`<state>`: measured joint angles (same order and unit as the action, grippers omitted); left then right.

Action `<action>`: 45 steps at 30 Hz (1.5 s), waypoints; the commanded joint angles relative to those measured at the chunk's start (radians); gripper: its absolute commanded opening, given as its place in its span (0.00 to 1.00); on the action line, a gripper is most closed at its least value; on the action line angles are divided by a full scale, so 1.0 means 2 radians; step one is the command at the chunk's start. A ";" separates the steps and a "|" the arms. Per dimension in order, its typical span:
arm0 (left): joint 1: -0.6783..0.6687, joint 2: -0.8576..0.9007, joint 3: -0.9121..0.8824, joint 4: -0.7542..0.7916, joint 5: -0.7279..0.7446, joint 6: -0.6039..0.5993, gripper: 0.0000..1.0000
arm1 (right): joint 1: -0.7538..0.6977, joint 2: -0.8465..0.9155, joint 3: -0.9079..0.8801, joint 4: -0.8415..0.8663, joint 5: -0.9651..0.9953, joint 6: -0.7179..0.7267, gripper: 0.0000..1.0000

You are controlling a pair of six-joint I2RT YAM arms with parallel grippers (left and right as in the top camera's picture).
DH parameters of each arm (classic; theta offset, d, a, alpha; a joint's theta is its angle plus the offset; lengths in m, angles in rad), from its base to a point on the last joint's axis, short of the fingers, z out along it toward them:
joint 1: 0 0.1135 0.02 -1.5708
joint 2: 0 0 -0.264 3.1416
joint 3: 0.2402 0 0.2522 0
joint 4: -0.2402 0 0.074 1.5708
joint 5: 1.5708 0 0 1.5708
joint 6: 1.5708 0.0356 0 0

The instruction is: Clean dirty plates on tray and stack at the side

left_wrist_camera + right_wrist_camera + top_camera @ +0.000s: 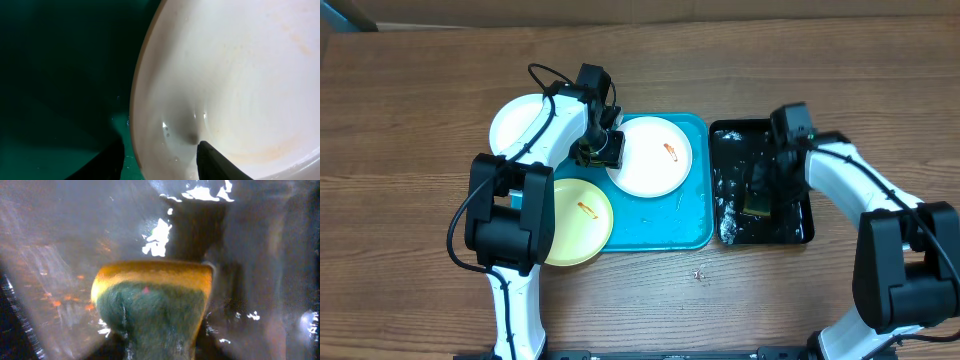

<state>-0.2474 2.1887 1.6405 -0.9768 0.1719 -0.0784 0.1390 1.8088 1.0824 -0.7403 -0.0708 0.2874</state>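
A white plate [655, 165] with an orange smear lies on the turquoise tray [670, 225]. My left gripper [605, 150] is at that plate's left rim. In the left wrist view it [160, 162] is open, one finger over the tray [60, 150] and the other inside the plate [235, 75], the rim between them. A pale yellow-green plate [570, 225] with an orange smear overlaps the tray's near edge. Another white plate [520, 125] overlaps the tray's far left corner. My right gripper [763, 190] is shut on a yellow-and-green sponge [155, 300] over the black tray.
The narrow black tray [805, 225] stands right of the turquoise one, wet, with white foam [728, 215] along its left side. Bare wooden table [420, 100] surrounds both trays.
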 commanded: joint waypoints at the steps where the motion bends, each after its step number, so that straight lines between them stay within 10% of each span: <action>1: -0.002 0.004 0.002 -0.001 0.005 -0.007 0.49 | 0.002 0.000 -0.059 0.056 0.009 0.001 0.04; 4: -0.002 0.004 0.002 -0.002 0.005 -0.007 0.49 | 0.002 -0.001 -0.056 0.051 0.006 0.001 0.04; 6: -0.002 0.004 0.002 -0.002 0.005 -0.007 0.49 | 0.002 -0.006 -0.029 0.023 0.004 0.001 0.37; 9: -0.002 0.004 0.002 -0.003 0.005 -0.007 0.50 | 0.002 -0.009 0.015 -0.013 0.005 0.000 0.57; 15: -0.002 0.004 0.002 -0.005 0.005 -0.008 0.49 | 0.002 -0.007 0.034 -0.006 0.019 0.001 0.68; 23: -0.002 0.004 0.002 -0.006 0.005 -0.008 0.49 | 0.002 -0.006 -0.045 0.078 0.026 0.016 0.63; 26: -0.002 0.004 0.002 -0.006 0.005 -0.008 0.49 | 0.002 -0.006 -0.069 0.112 0.025 0.028 0.04; 28: -0.002 0.004 0.002 -0.006 0.005 -0.008 0.50 | 0.002 -0.008 -0.064 0.121 0.012 0.027 0.04; 29: -0.002 0.004 0.002 -0.007 0.005 -0.008 0.49 | 0.002 -0.009 -0.056 0.118 0.002 0.027 0.06; 32: -0.002 0.004 0.002 -0.010 0.005 -0.007 0.53 | 0.002 -0.015 -0.013 0.077 -0.014 0.027 0.74; 45: -0.002 0.004 0.002 -0.020 0.004 -0.007 0.57 | 0.001 -0.018 0.050 -0.101 0.029 -0.001 1.00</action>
<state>-0.2474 2.1887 1.6417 -1.0149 0.1722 -0.0784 0.1390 1.7832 1.1687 -0.9180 -0.0307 0.3004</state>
